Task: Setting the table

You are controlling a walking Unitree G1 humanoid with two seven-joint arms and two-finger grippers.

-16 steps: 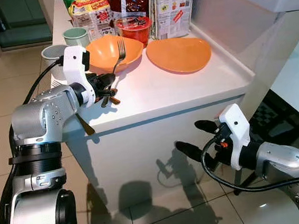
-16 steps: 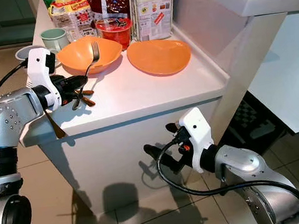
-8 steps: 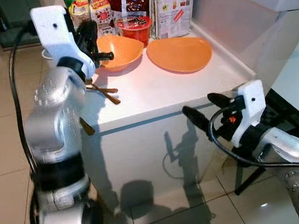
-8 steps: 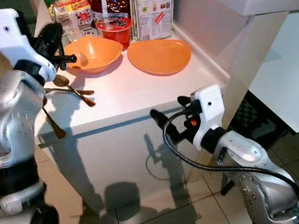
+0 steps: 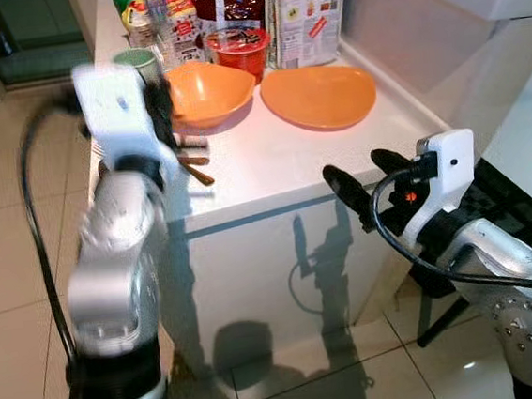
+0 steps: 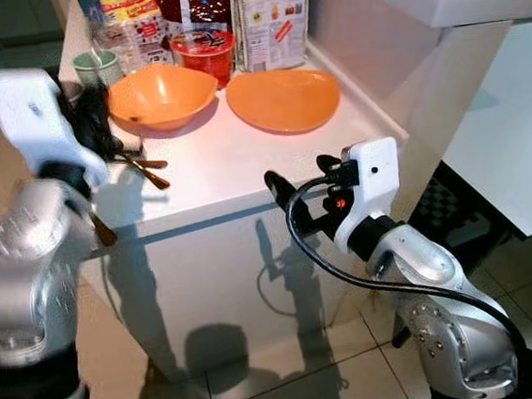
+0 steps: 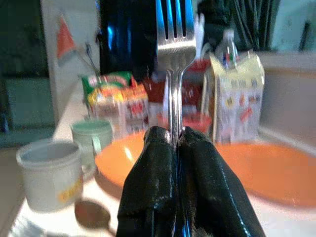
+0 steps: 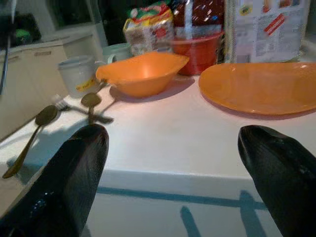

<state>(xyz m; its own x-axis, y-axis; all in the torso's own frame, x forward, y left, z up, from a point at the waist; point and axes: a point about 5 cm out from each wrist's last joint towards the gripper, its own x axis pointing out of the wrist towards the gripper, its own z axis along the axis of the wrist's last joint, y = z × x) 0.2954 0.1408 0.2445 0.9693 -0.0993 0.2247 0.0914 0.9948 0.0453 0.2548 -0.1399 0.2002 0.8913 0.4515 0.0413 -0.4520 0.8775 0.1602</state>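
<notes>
Moved: left gripper (image 7: 177, 148) has lifted the fork (image 7: 174, 59) upright, jaws pinching its handle.
Right gripper (image 8: 173, 163): jaws spread, idle.
Advice: set fork at 9 o'clock of the plate (image 5: 318, 97).

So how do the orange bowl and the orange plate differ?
The orange bowl is deep with raised sides; the orange plate is shallow and wider. The bowl sits nearer the mugs and spoons, the plate nearer the counter's wall side. Both are empty, orange, and rest on the white counter.

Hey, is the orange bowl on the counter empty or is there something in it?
Empty. The orange bowl sits upright on the counter and its inside shows bare orange.
</notes>
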